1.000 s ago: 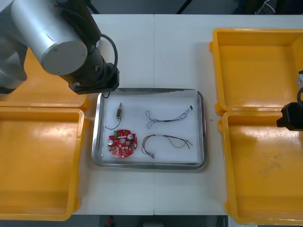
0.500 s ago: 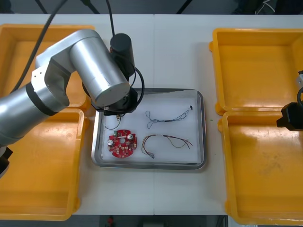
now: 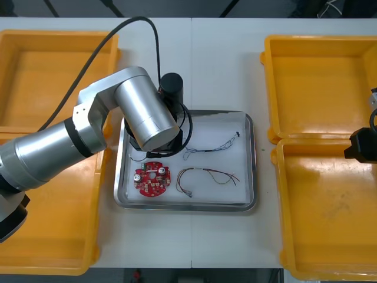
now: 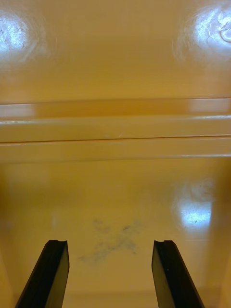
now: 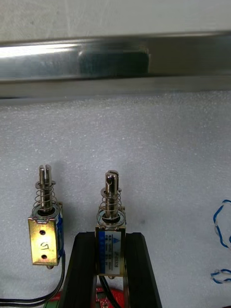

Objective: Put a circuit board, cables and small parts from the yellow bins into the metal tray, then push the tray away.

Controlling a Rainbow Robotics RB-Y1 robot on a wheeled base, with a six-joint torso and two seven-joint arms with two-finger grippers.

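The metal tray (image 3: pixel 253 171), white inside, holds a round red circuit board (image 3: pixel 151 178), a blue and white cable (image 3: pixel 207 146) and a red and yellow cable (image 3: pixel 207 175). My left arm (image 3: pixel 147 118) reaches over the tray's far left corner. In the left wrist view my left gripper (image 5: pixel 110 240) is shut on a small metal part (image 5: pixel 110 216) just above the white lining. A second small metal part (image 5: pixel 45 231) lies beside it, with the tray rim (image 5: pixel 115 67) beyond. My right gripper (image 4: pixel 110 250) hangs open over a right-hand yellow bin (image 4: pixel 115 183).
Two yellow bins (image 3: pixel 41 76) (image 3: pixel 35 224) flank the tray on the left and two more (image 3: pixel 318 76) (image 3: pixel 330 212) on the right. The right arm (image 3: pixel 360 146) sits at the table's right edge. A black cable (image 3: pixel 136 158) trails near the board.
My left arm has swung from the far left bin over the tray's far left corner, and now covers the small metal part lying there. The right arm has not moved.
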